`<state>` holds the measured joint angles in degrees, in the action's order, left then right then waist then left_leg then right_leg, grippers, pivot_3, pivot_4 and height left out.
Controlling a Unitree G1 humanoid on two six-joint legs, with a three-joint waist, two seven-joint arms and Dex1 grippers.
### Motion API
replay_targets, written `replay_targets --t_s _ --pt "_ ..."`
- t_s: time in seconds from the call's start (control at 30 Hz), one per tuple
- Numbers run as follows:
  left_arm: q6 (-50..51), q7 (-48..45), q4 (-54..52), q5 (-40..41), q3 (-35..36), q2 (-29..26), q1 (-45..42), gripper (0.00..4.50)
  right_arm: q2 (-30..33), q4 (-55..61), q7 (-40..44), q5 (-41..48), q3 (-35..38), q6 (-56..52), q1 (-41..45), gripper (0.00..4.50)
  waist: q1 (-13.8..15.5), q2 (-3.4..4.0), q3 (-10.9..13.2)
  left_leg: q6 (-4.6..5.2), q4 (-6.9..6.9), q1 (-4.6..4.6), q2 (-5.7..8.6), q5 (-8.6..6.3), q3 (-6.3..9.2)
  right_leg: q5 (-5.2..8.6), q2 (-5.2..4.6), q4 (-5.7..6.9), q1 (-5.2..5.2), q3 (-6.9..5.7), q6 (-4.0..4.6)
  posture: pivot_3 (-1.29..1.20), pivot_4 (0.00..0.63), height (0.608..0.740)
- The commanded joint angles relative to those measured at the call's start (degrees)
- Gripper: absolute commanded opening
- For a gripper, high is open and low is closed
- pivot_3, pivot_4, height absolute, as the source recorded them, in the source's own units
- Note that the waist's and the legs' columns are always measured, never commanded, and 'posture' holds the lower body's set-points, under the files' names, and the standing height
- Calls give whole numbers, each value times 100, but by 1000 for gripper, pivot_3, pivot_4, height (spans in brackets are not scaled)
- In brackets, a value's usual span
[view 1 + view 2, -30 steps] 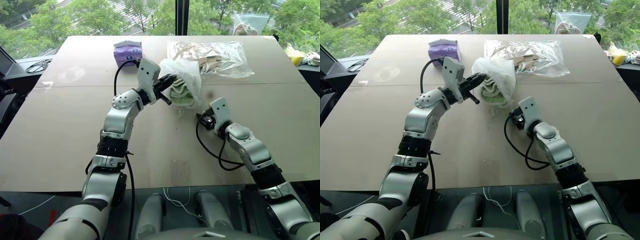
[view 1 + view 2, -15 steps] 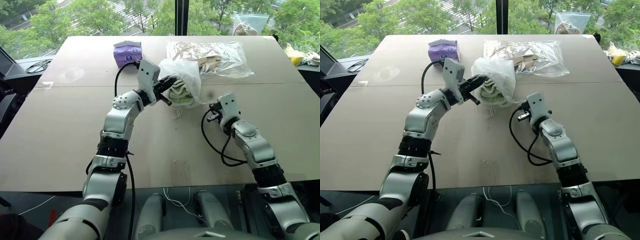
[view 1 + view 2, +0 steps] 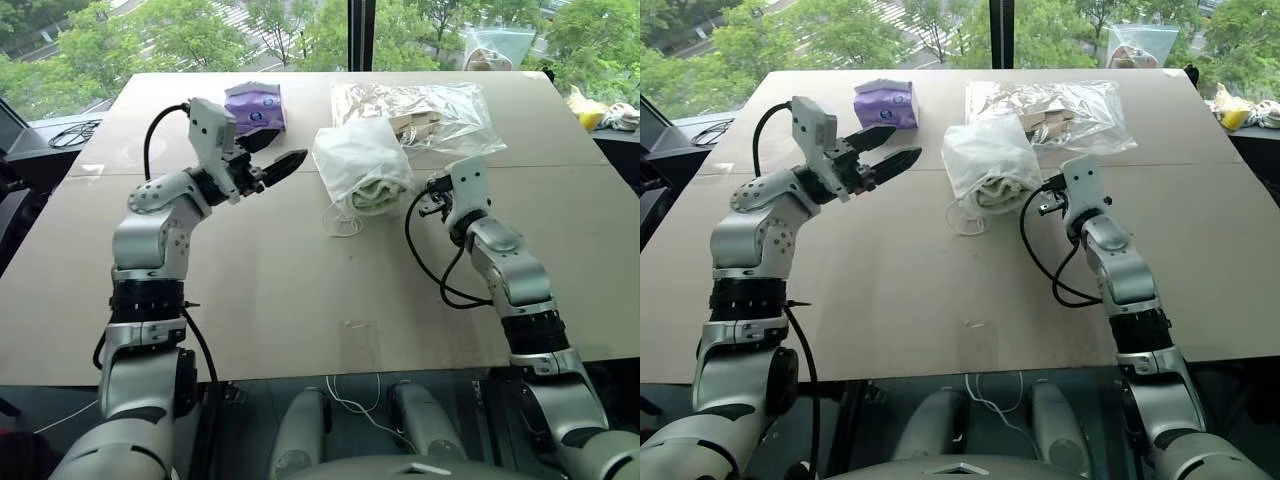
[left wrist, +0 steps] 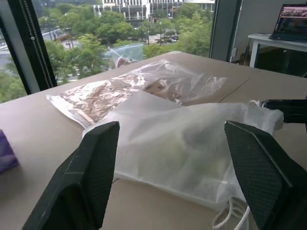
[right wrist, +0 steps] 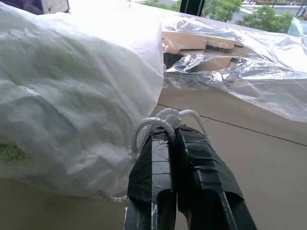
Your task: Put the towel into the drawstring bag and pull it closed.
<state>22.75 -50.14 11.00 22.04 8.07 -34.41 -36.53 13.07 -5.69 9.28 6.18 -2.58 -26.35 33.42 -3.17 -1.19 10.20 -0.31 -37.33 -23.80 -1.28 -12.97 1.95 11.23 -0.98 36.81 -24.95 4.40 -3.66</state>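
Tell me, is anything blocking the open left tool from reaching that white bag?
Nothing visible. Only bare table lies between the left tool and the drawstring bag; the purple tissue packet sits off to one side.

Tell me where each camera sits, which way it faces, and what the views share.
Left and right eye views: on the head, looking down over both arms at the table.
Left wrist view: between the open left pincer fingers, facing the drawstring bag.
Right wrist view: along the right pincer, shut on the cord.
Shared: the bag and the clear plastic bag.
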Motion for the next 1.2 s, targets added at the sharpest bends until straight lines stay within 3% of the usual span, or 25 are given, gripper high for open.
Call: replay_targets --t_s 0.03,0.27,0.63,0.83,0.93,1.0,1.1,1.2 --pt "115 -122 -229 -161 -344 -48 318 3564 -30 45 -99 -72 174 105 235 0 17 0 0 0 -1 -1 0 0 0 0 -1 0 0 -1 0 0 150 740" --pt "-526 87 57 -1011 -1285 313 509 3564 -37 65 -103 -138 220 44 251 0 75 -2 1 0 -1 -3 0 0 1 0 -1 0 -1 -3 2 0 150 740" --pt "-1877 551 2345 -1812 -1608 1198 -487 3564 -63 108 -167 -214 275 -1 256 0 67 -2 0 0 -3 -1 0 0 0 -1 2 2 0 -2 0 0 150 740" --pt "-2270 435 2810 -1810 -1549 1539 -709 3564 -144 223 -212 -245 237 -68 194 0 69 -2 0 0 -3 -2 2 0 0 -1 0 1 1 -1 1 0 150 740" --pt "-2365 600 2879 -1833 -1447 1606 -725 2458 -176 260 -223 -259 243 -87 158 0 63 -2 0 0 -3 -2 2 0 0 -1 0 2 1 -1 1 0 150 740" --pt "-2489 844 2920 -1924 -1391 1603 -728 1265 -187 271 -227 -266 241 -90 144 0 61 -2 0 0 -3 -1 2 0 1 -1 1 3 0 -1 0 0 150 740" --pt "-2843 1402 3019 -2164 -1333 1529 -740 38 -187 274 -219 -282 238 -84 146 0 64 -2 0 0 -3 -1 2 0 1 -1 1 3 1 -1 0 0 150 740" --pt "-3361 2135 3094 -2493 -1280 1404 -745 38 -150 208 -261 -371 253 9 195 0 69 -2 0 0 -3 -1 1 0 1 -2 0 3 0 -1 0 0 150 740"
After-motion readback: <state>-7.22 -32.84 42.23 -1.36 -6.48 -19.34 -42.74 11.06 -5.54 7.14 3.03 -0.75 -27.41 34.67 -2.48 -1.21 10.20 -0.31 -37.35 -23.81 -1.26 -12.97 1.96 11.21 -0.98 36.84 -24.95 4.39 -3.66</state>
